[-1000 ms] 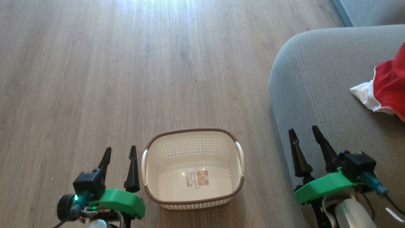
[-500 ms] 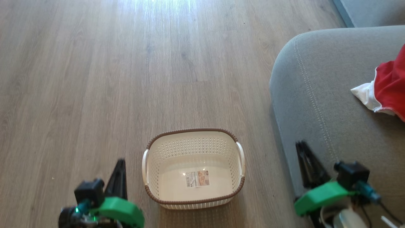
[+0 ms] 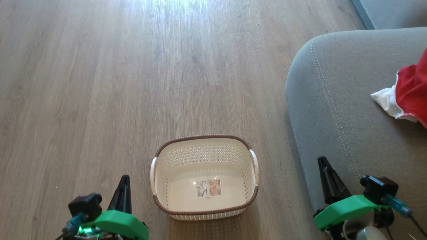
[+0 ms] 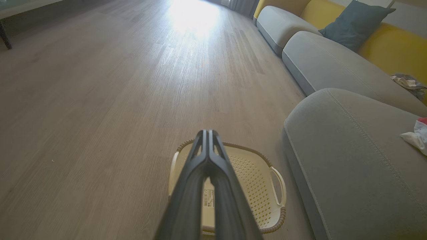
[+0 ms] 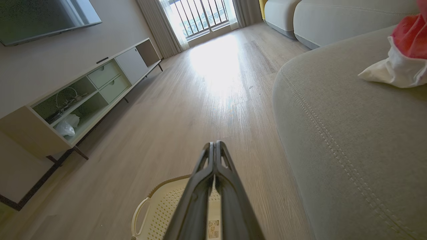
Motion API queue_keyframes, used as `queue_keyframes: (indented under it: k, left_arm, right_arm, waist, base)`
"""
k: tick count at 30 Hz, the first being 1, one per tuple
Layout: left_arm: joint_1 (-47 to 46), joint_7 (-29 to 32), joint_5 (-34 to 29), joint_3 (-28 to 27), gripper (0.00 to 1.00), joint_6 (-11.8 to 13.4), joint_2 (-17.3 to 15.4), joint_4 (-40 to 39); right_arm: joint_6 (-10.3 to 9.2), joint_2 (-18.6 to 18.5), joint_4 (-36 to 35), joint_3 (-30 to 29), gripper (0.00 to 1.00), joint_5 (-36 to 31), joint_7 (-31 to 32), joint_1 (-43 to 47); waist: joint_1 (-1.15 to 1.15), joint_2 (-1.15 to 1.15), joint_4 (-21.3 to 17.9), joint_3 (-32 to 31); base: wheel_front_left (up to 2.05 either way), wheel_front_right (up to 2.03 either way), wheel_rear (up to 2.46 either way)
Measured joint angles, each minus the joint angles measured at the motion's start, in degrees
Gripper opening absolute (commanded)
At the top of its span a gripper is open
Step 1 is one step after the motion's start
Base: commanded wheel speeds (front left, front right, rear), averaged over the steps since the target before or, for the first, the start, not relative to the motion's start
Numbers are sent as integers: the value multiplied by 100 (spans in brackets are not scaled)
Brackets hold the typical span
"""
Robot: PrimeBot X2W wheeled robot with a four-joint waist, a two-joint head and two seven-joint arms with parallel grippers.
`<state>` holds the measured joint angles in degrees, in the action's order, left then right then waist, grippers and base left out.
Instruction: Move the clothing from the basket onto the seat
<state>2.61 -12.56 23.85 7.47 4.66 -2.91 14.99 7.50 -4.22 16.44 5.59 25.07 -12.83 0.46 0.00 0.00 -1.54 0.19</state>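
Observation:
The cream perforated basket [image 3: 204,146] with a brown braided rim stands on the wooden floor, holding nothing but its bottom sticker; it also shows in the left wrist view [image 4: 257,180] and the right wrist view [image 5: 160,206]. Red clothing with white trim [image 3: 408,93] lies on the grey seat [image 3: 340,100] at the right edge, seen too as clothing [image 5: 400,56] and clothing [image 4: 418,135]. My left gripper [image 3: 124,178] is shut, left of the basket; its tips [image 4: 207,132] meet. My right gripper [image 3: 322,160] is shut over the seat's front edge, its tips [image 5: 214,144] together.
A long grey and yellow sofa with a dark cushion [image 4: 353,23] runs along the right. A low TV cabinet [image 5: 83,96] stands against the left wall, with a balcony window [image 5: 203,16] at the far end. Wooden floor [image 3: 133,66] stretches ahead.
Both grippers have shut from wide open and drawn back toward the bottom of the head view. Basket and clothing have stayed put.

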Motion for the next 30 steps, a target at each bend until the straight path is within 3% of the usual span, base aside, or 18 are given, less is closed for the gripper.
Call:
queue_keyframes:
  k: [30]
  left_arm:
    - [-144,547,1866,-327,0,-342,1,14]
  right_arm:
    - [0,0,-14,-310,0,1890,480,-112]
  waist:
    - [0,0,42,0]
  base:
    - [0,0,0]
